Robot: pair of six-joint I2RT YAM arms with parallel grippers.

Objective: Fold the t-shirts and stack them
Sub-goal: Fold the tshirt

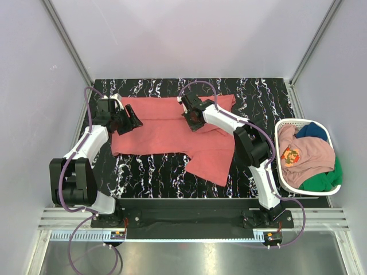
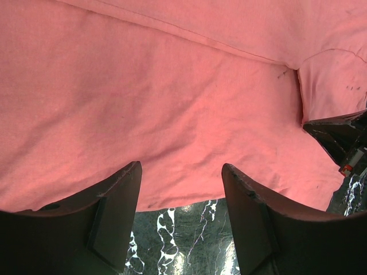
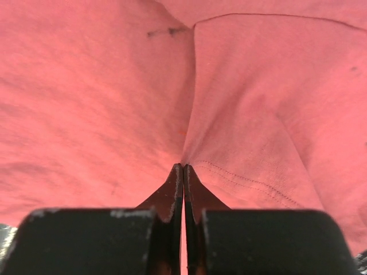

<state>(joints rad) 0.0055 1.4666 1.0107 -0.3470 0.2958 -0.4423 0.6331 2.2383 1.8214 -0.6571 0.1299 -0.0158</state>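
Right pincer (image 3: 182,171) clamped on a pleat of the coral-red t-shirt (image 1: 155,134); left pincer (image 2: 181,172), apart above its edge, should grip before both draw the fold over evenly.

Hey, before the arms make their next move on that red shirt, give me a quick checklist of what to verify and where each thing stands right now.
1. Right tool gripping the red shirt: ok, jaws shut on a pinch of cloth beside a stitched seam.
2. Left tool ready: ok, jaws apart over the shirt's left edge, gripping nothing.
3. Shirt lying flat: not ok, a flap juts toward the near edge.
4. How many layers the right tool holds: cannot tell.
5. Other shirts out of the way: ok, all in the basket.
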